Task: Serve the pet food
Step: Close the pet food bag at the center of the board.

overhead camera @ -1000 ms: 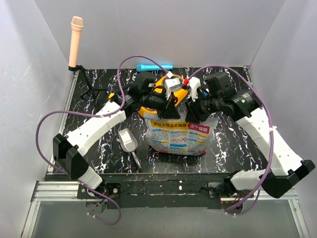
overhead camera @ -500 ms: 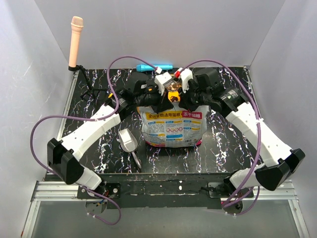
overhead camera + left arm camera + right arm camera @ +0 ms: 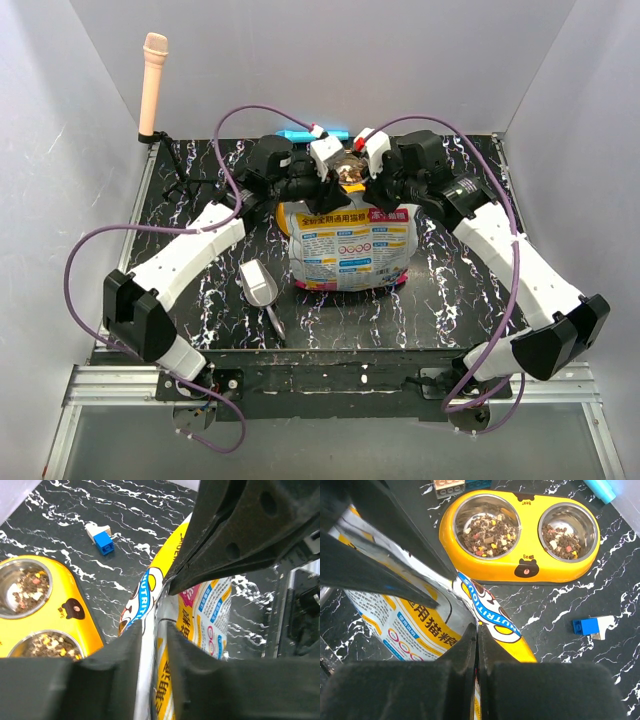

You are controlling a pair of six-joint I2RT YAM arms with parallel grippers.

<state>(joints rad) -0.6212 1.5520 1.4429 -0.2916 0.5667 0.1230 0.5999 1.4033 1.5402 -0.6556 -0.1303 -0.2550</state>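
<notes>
Jaws of the left gripper (image 3: 152,642) stand a narrow slit apart around the top edge of the foil bag (image 3: 350,245); whether they pinch it cannot be told. The bag stands upright on the black marbled table (image 3: 455,285), and the right gripper (image 3: 477,647) is clamped tight on its top edge. Behind the bag, the pet food (image 3: 490,530) lies in both steel cups of the yellow double bowl (image 3: 520,572).
</notes>
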